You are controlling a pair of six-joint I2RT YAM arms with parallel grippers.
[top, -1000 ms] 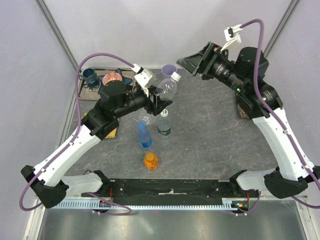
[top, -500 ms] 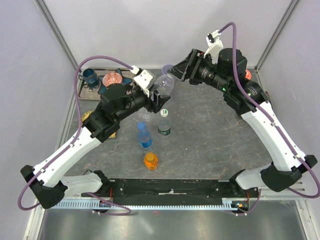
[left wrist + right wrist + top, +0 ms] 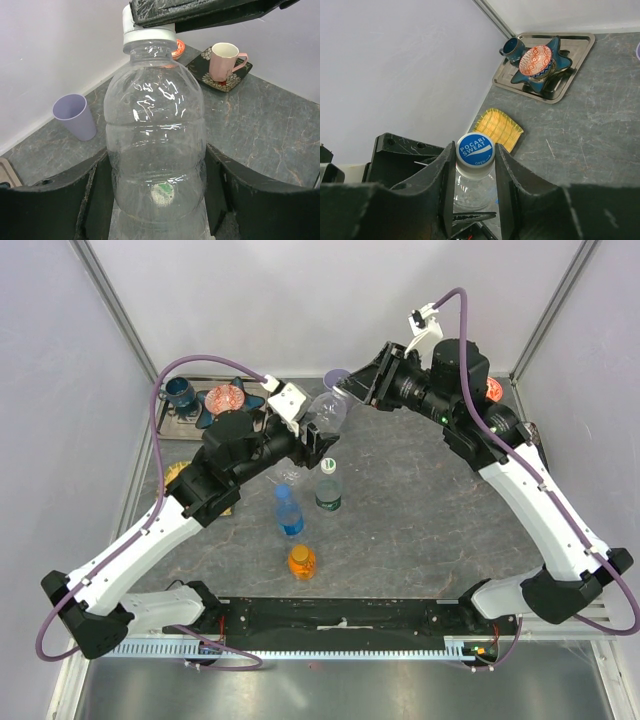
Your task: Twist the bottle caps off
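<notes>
Left pincer [image 3: 157, 197] clamps the clear plastic bottle [image 3: 155, 125], right pincer [image 3: 347, 394] nips its blue-topped cap [image 3: 475, 149]; blue-labelled [image 3: 289, 511], green-labelled [image 3: 328, 486], orange bottles [image 3: 302, 561] wait capped.

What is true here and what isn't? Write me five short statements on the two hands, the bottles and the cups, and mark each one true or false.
1. The left hand holds the plain clear bottle up off the table. True.
2. The right hand hangs far from that bottle. False: its fingers flank the bottle's blue cap.
3. The orange bottle, the blue-label bottle and the green-label bottle stand on the table. True.
4. The purple cup lies on its side. False: it stands upright, mouth up.
5. The pink mug sits on a dark saucer. True.
</notes>
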